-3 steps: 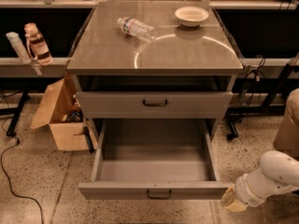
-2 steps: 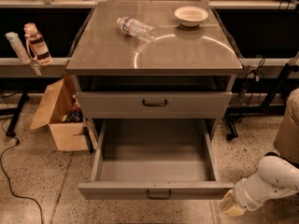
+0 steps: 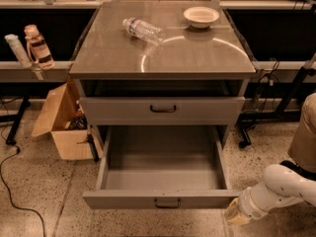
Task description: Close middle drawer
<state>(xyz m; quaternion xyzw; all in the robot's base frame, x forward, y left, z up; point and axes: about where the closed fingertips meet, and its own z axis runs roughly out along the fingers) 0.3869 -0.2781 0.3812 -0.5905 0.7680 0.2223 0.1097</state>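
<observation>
Grey metal cabinet, seen from the front and above. The middle drawer (image 3: 163, 174) stands pulled far out toward the camera, low in the cabinet, under a closed drawer front (image 3: 113, 110).

- Drawer front: low, flat, wide, plain grey. A small dark bar handle (image 3: 167, 203) sits at its centre.
- Drawer box: deep, plain grey walls and floor, nothing seen inside. The rear part lies in shadow under the cabinet body.
- The closed front above is taller and carries its own dark bar handle (image 3: 163, 109). Over it is a dark open slot beneath the top.

Cabinet surface (image 3: 197, 56): grey and glossy, with a curved light reflection. A clear plastic bottle (image 3: 143, 30) lies on its side toward the left rear. A pale shallow bowl (image 3: 201, 16) stands upright at the right rear, well apart from the bottle.

Pincer (image 3: 236, 215): low at the right, near the floor, just beside the right front corner of the open drawer. Contact with the front cannot be told. Released or clenched: cannot tell. The white arm (image 3: 284, 187) reaches in from the right edge.

Surroundings: an open cardboard box (image 3: 59, 127) on the speckled floor left of the cabinet. A dark cable (image 3: 17, 206) trails across the floor at far left.
</observation>
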